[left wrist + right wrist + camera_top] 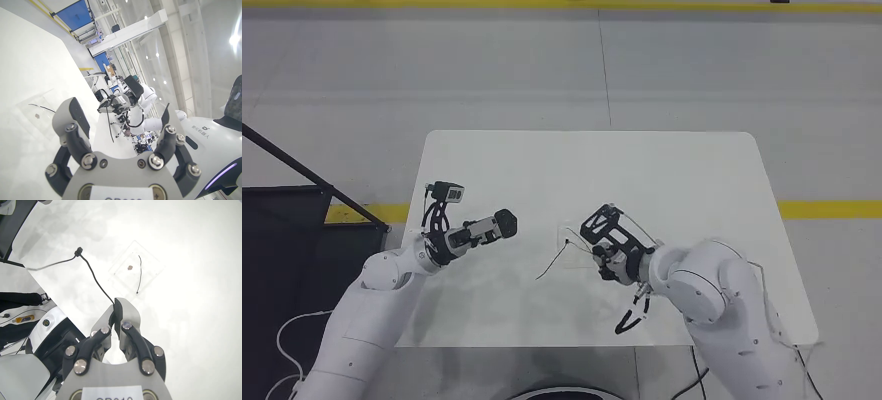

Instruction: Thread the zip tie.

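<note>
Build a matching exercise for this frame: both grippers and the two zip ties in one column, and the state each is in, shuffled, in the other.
Things
1. left gripper
2. right gripper
3. held zip tie
4. loose zip tie

States
A. lies on the clear square sheet
B. fingers open, nothing between them
C. strap pinched at one end, head end free
D. fingers shut on a strap

Pairs: 1-B, 2-D, 3-C, 4-A
</note>
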